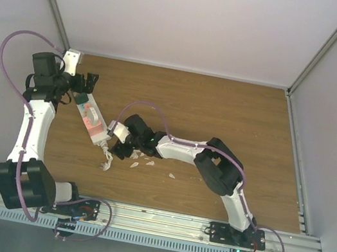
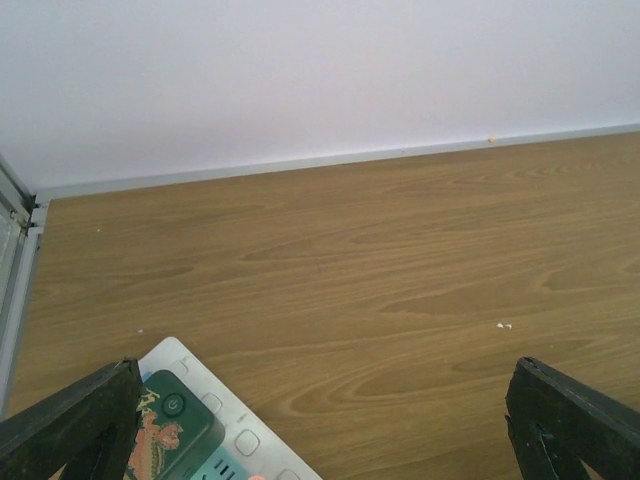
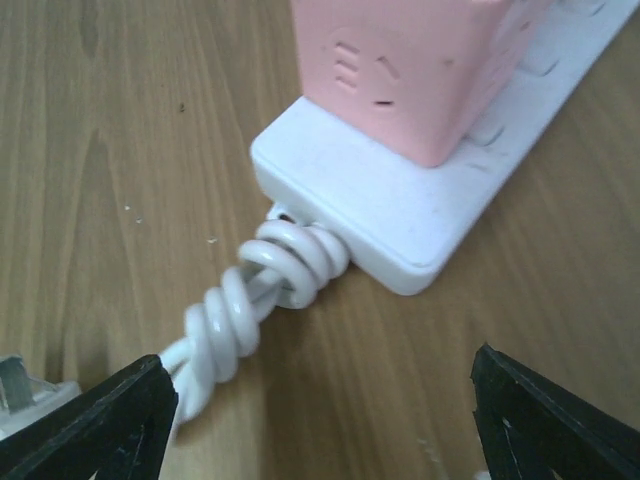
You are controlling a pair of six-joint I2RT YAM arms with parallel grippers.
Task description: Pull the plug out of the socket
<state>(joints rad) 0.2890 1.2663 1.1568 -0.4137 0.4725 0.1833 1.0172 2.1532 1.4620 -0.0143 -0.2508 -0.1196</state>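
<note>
At the near end of the socket [image 1: 90, 114], where the twisted white cord [image 3: 250, 310] leaves it, your right claw [image 3: 322, 385] hangs low over the worktop [image 1: 222, 116] with its jaws apart and nothing between them. The cord lies just ahead of one finger. Just beyond, the pink plug [image 3: 420, 70] sits fully seated on the strip, so I judge the pull has not begun: no grip, no lift, and the whole task is left to you. Your right arm reaches leftward across the worktop, forearm low and wrist tipped down toward that end. Farther off, the socket runs diagonally away to the left, flat on the wood. At its far end your left claw [image 2: 325, 372] hovers with jaws wide, holding nothing, and the strip's corner with a green block [image 2: 170, 435] shows just inside one finger. Your left arm stretches up along the left side, wrist bent in toward the strip
</note>
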